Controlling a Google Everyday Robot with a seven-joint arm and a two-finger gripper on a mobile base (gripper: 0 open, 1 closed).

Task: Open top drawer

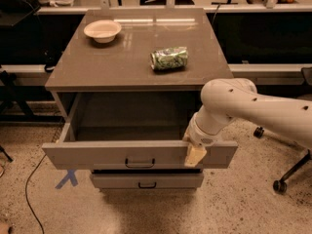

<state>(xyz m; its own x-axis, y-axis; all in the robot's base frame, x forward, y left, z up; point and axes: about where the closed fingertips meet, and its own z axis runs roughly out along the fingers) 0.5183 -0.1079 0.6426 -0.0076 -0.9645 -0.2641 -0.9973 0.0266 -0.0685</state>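
Observation:
The top drawer [97, 154] is pulled far out of the grey cabinet, and its inside looks empty. Its flat grey front carries a small black bar handle [140, 163] at the centre. My gripper [195, 155] hangs over the drawer's front edge, right of the handle, with a tan finger [196, 156] lying against the front panel. The white arm reaches in from the right.
A lower grey drawer [146, 181] shows shut beneath. On the cabinet top [97, 57] lie a crushed green can [169, 58] and a white bowl [102, 30]. Blue tape [68, 178] marks the floor at left. An office chair's base [287, 172] stands at right.

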